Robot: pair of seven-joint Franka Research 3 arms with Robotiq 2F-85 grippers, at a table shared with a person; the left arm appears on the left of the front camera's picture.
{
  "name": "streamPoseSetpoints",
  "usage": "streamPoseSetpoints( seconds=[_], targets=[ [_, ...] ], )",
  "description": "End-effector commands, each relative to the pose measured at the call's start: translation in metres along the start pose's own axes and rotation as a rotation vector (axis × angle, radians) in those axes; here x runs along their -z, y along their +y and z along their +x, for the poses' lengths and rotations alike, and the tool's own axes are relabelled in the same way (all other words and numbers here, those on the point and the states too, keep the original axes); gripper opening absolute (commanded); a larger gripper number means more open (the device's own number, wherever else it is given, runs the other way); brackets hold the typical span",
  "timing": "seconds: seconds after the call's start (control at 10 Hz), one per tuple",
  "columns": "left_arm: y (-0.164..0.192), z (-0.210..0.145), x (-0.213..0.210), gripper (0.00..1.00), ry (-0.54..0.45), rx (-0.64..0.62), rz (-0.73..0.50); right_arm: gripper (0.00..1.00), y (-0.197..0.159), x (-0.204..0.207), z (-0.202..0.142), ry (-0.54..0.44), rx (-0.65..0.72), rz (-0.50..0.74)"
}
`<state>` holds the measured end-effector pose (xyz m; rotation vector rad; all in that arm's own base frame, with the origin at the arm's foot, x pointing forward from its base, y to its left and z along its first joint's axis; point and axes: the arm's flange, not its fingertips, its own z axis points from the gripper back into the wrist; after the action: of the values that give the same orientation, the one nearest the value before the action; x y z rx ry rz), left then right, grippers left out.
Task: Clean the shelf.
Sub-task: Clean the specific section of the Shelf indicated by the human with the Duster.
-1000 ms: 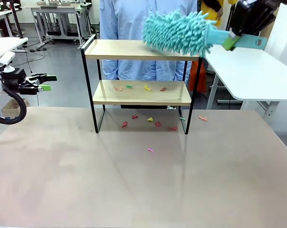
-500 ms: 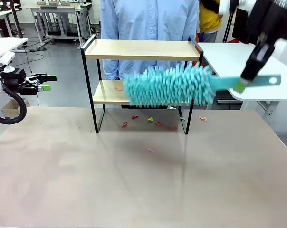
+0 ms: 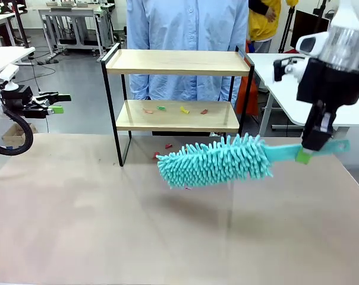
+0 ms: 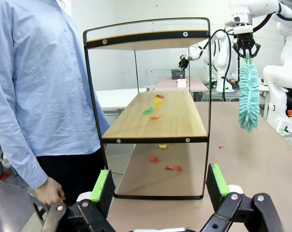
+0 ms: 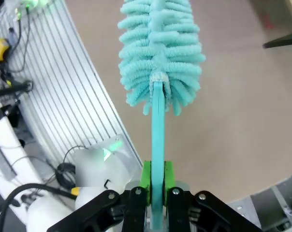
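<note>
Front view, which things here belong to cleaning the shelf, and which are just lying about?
Job: two-tier wood-and-black-metal shelf; small coloured scraps on its lower board; fluffy teal duster, gripped by the right tool.
Lying about: white side table; open left tool, idle at the edge.

Bright, even light from above; in the front view's middle the duster point(image 3: 215, 161) casts a soft, diffuse shadow on the table point(image 3: 78, 225), which shows a faint sheen; the left wrist view bows the shelf point(image 4: 155, 116) frame near its edges.
</note>
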<state>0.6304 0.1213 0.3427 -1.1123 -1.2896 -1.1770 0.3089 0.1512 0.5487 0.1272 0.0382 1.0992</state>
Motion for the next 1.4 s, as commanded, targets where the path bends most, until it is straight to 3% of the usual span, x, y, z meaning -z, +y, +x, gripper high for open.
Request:
streamPoseSetpoints(
  seconds=[0.0,0.4,0.6,0.7,1.3],
  targets=[
    [-0.001,0.004,0.000,1.00,0.004,0.005,0.003,0.13,0.006,0.016,-0.016,0.043,-0.077,0.020],
    [-0.001,0.004,0.000,1.00,0.004,0.005,0.003,0.13,-0.001,0.039,-0.016,0.108,-0.083,0.041],
    [-0.001,0.004,0.000,1.00,0.004,0.005,0.003,0.13,-0.013,0.039,-0.011,0.204,0.012,0.003],
    [-0.001,0.004,0.000,1.00,0.004,0.005,0.003,0.13,0.003,0.044,-0.012,0.106,-0.050,0.046],
    [-0.001,0.004,0.000,1.00,0.004,0.005,0.003,0.13,0.003,0.044,-0.012,0.106,-0.050,0.046]
  ],
)
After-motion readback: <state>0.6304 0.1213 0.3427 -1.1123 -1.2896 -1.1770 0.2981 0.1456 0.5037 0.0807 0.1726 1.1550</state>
